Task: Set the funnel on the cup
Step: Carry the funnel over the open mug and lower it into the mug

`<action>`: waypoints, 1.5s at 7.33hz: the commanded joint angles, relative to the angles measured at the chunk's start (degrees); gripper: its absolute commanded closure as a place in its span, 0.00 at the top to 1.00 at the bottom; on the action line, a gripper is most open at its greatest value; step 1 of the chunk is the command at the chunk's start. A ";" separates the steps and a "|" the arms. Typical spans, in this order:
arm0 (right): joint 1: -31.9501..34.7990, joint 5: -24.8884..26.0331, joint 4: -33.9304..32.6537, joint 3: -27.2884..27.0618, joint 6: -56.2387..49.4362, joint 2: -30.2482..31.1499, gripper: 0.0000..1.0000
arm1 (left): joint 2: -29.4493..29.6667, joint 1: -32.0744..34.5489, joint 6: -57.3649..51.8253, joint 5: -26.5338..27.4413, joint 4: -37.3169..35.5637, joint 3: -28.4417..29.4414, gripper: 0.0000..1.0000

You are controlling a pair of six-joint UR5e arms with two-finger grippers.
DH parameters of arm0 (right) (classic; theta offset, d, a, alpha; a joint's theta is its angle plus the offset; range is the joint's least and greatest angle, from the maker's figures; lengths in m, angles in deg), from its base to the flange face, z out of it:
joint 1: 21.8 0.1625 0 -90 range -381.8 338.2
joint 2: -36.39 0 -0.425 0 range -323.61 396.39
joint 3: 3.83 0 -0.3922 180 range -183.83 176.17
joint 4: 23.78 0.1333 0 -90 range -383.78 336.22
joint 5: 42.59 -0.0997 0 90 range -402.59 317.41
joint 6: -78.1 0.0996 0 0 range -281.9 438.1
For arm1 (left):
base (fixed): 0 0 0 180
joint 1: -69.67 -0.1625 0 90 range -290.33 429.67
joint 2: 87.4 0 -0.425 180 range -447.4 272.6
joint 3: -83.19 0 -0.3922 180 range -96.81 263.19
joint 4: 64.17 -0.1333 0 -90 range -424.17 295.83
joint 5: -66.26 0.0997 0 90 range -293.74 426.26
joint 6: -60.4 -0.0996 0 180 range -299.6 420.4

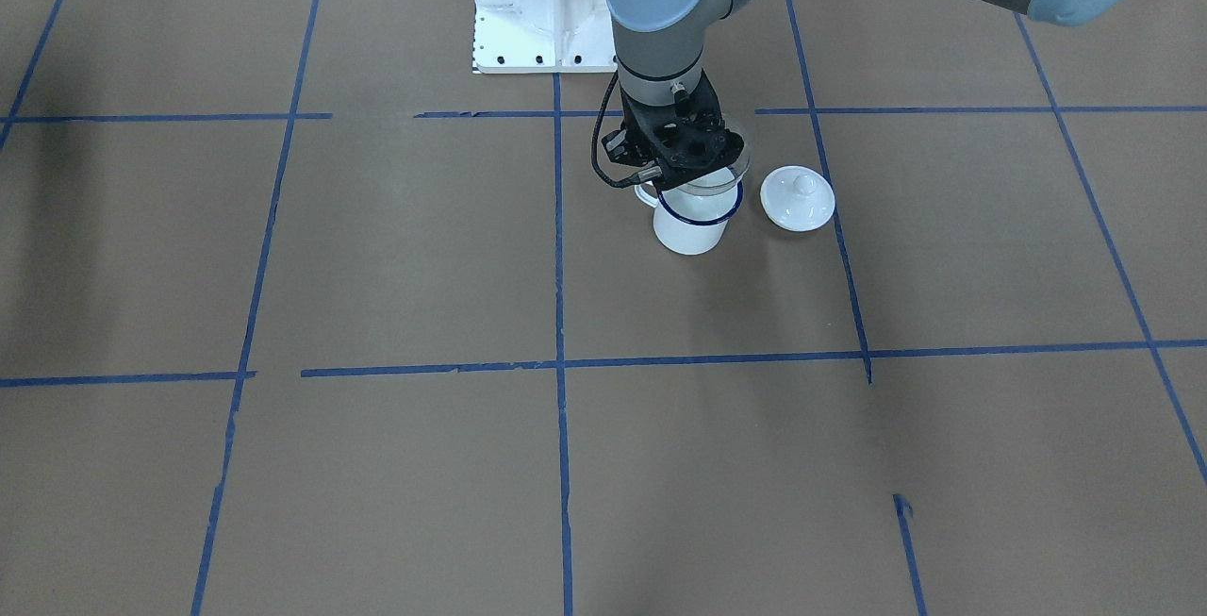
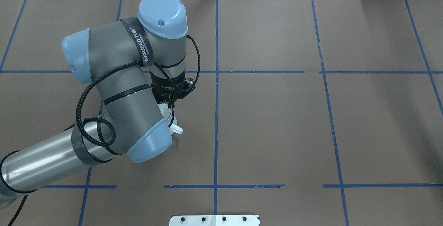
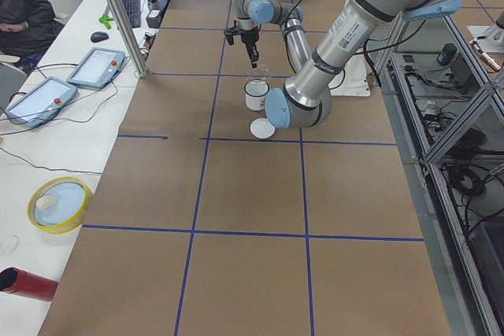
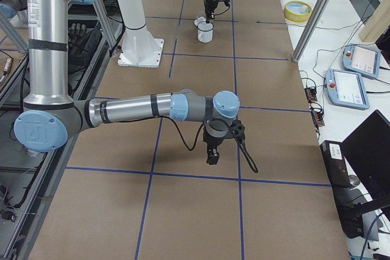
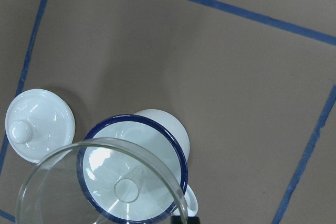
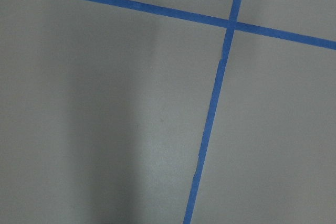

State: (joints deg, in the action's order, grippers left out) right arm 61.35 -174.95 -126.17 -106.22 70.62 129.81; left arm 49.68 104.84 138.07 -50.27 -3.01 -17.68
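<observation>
The white mug (image 1: 693, 227) with a dark blue rim stands on the brown table. My left gripper (image 1: 700, 166) hangs straight over it and is shut on the rim of the clear funnel (image 1: 724, 178). In the left wrist view the funnel (image 5: 127, 190) has its spout over the mug's (image 5: 163, 123) opening, with its bowl off-centre toward the lid. I cannot tell whether the funnel touches the mug. In the overhead view the left arm hides most of the mug (image 2: 176, 129). My right gripper (image 4: 212, 156) hangs over bare table far away; I cannot tell if it is open or shut.
A round white knobbed lid (image 1: 798, 198) lies on the table close beside the mug, and shows in the left wrist view (image 5: 39, 124). The robot's white base (image 1: 542, 12) stands behind. Blue tape lines grid the table. A yellow bowl (image 3: 59, 204) sits off the table's end.
</observation>
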 commanded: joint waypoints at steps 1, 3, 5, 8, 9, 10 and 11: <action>0.00 0.00 0.00 0.00 0.00 0.00 1.00 | -2.17 -0.20 -1.29 0.08 2.55 0.24 0.00; 0.00 0.00 0.00 0.00 0.00 0.00 1.00 | -2.00 -0.28 -1.91 -0.01 4.30 1.55 0.00; 0.00 0.00 0.00 0.00 0.00 0.00 1.00 | -2.00 -0.37 -1.91 -0.01 6.59 3.74 0.00; 0.00 0.00 0.00 0.00 0.00 -0.09 1.00 | -2.08 -0.37 -2.00 -0.01 6.68 3.93 0.04; 0.00 0.00 0.00 0.00 0.09 0.00 1.00 | -2.08 -0.37 -2.00 -0.01 6.68 3.67 0.34; 0.00 0.00 0.00 0.00 0.00 0.00 1.00 | -2.17 -0.46 -2.00 0.08 6.86 3.49 0.71; 0.00 0.00 0.00 0.00 0.00 0.00 1.00 | -2.35 -0.64 -2.00 0.25 8.08 3.40 1.00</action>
State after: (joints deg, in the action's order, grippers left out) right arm 61.35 -174.95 -126.17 -106.22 70.65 129.80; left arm 47.50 104.36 136.08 -50.19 4.08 -14.12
